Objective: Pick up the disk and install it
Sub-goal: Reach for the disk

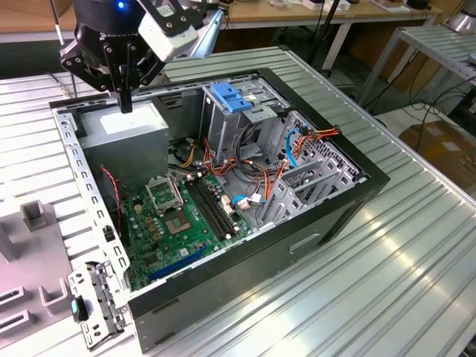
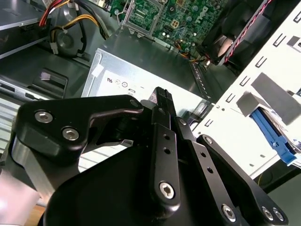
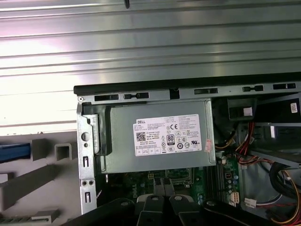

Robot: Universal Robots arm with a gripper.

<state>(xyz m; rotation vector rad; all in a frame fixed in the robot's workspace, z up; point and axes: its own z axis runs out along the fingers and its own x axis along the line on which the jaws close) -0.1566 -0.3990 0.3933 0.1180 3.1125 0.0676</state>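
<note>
A robot arm's gripper [image 1: 126, 103] hangs with its tip over the near edge of a grey power-supply box [image 1: 123, 128] at the back corner of an opened computer case [image 1: 312, 238]. The two black fingers are pressed together with nothing between them, as the second wrist view [image 2: 162, 96] also shows. At the exterior view's left, grey holder blocks [image 1: 33, 214] stand on the ribbed metal table [image 1: 387, 290] outside the case. The disk lies there among the blocks, apart from the gripper. It shows by its blue side rail in the second wrist view [image 2: 275, 137], just beyond the case's perforated frame wall [image 1: 82, 186], and by a blue edge in the first wrist view [image 3: 14, 151]; its face cannot be made out. Inside the frame wall, the power-supply box carries a white sticker on top and sits against the case's rear wall in the first wrist view [image 3: 160, 136]. Beside it lies the green motherboard [image 1: 178, 216], flat on the case floor. Further toward the exterior view's right rises a tall metal drive cage [image 1: 245, 126] topped by a blue plastic latch [image 1: 229, 98]. Red, orange and blue cables [image 1: 316, 136] run around its near and right sides.
</note>
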